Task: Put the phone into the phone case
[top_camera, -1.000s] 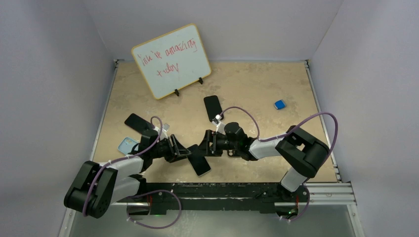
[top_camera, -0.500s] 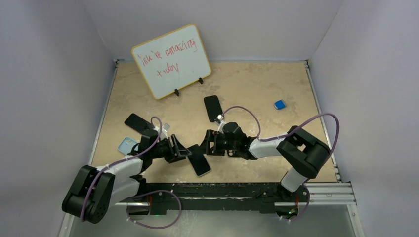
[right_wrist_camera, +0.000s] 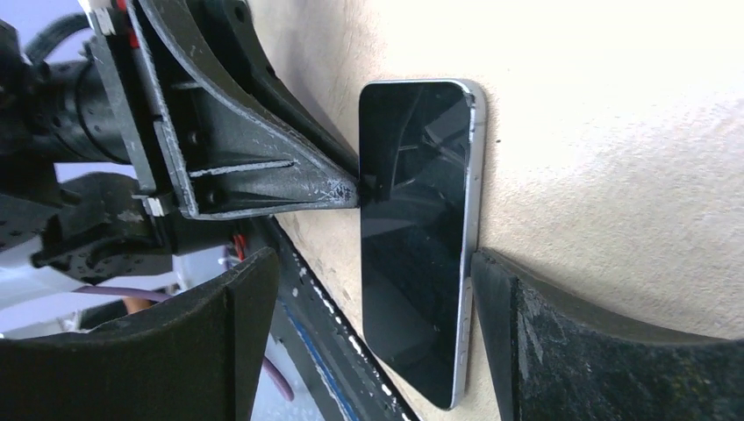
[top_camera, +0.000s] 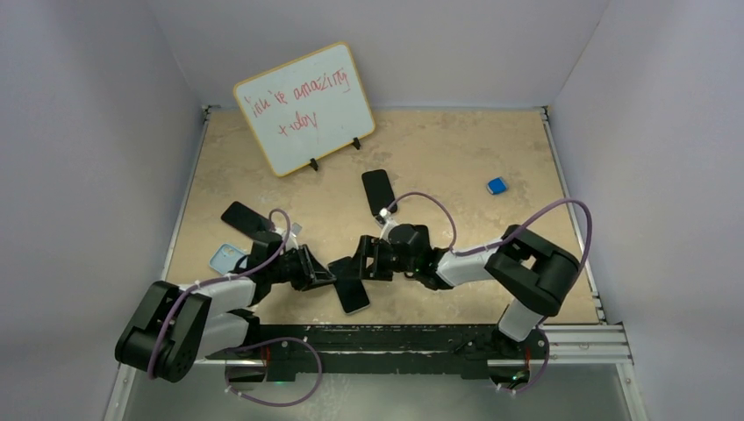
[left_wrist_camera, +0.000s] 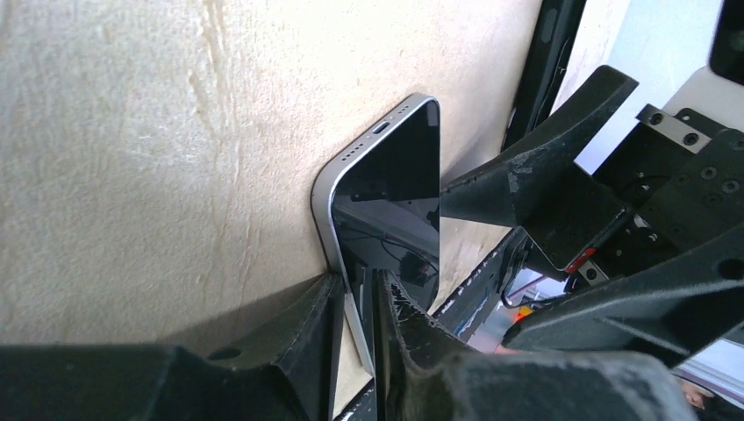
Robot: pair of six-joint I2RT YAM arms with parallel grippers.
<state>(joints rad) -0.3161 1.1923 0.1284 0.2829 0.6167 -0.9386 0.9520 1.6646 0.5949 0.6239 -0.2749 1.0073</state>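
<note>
Left gripper (left_wrist_camera: 358, 282): jaws clenched on one long edge of the phone (left_wrist_camera: 390, 193), one finger (left_wrist_camera: 320, 320) on the table side and the other over the dark screen. The gripped edge appears slightly raised off the table (top_camera: 456, 149); this cannot be confirmed.

Right gripper (right_wrist_camera: 368, 263): jaws released and spread wide, straddling the phone across its width. One finger (right_wrist_camera: 500, 298) touches the silver edge of the phone; the other stands apart from the opposite edge, on the side of the left gripper.

Phone: screen up, lying between the two grippers near the front edge of the table, outside any case. In the top view it points diagonally, with the left arm on its left and the right arm on its right.

Light-blue case (top_camera: 225, 256): well to the left of the phone, partly hidden by the left arm.

Two black slabs: one (top_camera: 244, 217) behind and left of the phone, one (top_camera: 378, 190) behind it. Whether they are cases or phones cannot be told.

Blue block (top_camera: 497, 185): well to the right of and behind the phone.

Whiteboard (top_camera: 305, 107): far behind the phone, upright on clips, red handwriting.
</note>
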